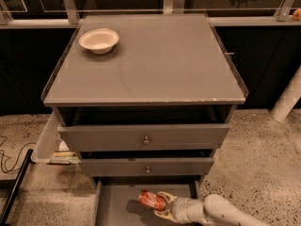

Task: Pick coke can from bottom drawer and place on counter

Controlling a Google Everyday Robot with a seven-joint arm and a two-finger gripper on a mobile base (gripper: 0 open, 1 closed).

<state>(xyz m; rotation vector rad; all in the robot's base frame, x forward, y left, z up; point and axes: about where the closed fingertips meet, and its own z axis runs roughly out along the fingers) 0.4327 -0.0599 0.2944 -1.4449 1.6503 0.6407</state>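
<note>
The coke can [151, 200], red-orange with white lettering, lies on its side over the floor of the pulled-out bottom drawer [117, 206], with a shadow under it. My gripper [162, 206] reaches in from the lower right, and its two pale fingers [165, 197] flank the can's right end, shut on it. The grey counter [155, 65] above is the flat cabinet top with a thin clear rim.
A white bowl [99, 40] sits on the counter's far left corner. Two upper drawers with small round knobs [146, 140] stand slightly open above the bottom drawer. A black cable [7, 161] and a dark bar lie on the floor at left.
</note>
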